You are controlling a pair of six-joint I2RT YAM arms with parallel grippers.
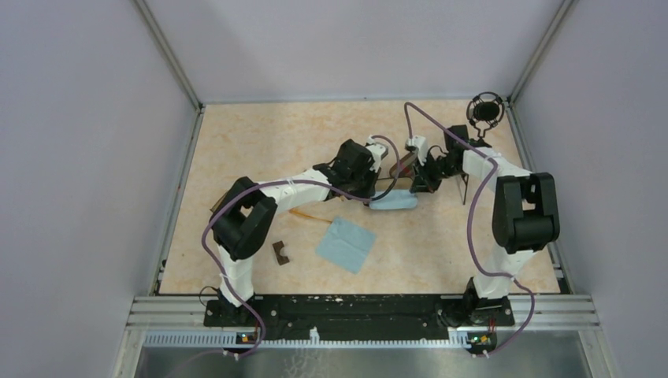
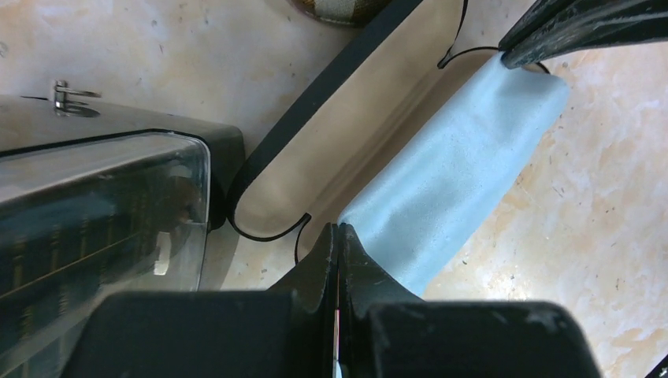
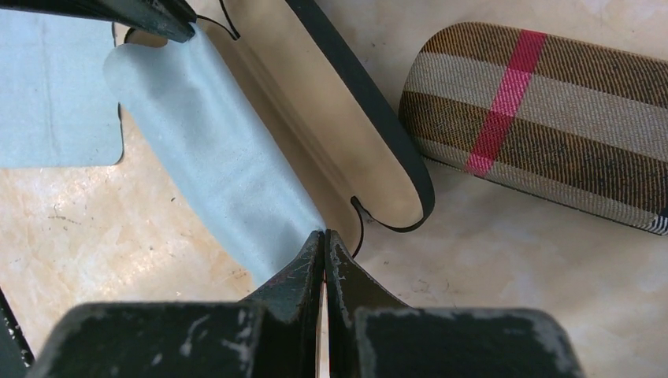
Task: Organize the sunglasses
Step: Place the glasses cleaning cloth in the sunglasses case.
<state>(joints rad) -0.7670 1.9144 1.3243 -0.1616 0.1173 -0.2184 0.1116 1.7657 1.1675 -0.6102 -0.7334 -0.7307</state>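
Observation:
A light blue cloth (image 1: 392, 201) is stretched between my two grippers over the edge of an open black case with beige lining (image 2: 354, 134). My left gripper (image 2: 339, 230) is shut on one end of the cloth (image 2: 457, 165). My right gripper (image 3: 324, 235) is shut on the other end of that cloth (image 3: 213, 150). Of the sunglasses, only a thin amber-brown temple (image 1: 306, 213) shows on the table, mostly hidden under the left arm. Neither wrist view shows any sunglasses.
A plaid case (image 3: 543, 118) lies shut beside the black case. A second blue cloth (image 1: 345, 244) lies flat near the middle front, with a small dark brown object (image 1: 280, 253) left of it. A dark clear box (image 2: 102, 213) is close to the left gripper. A black round stand (image 1: 484, 110) occupies the far right corner.

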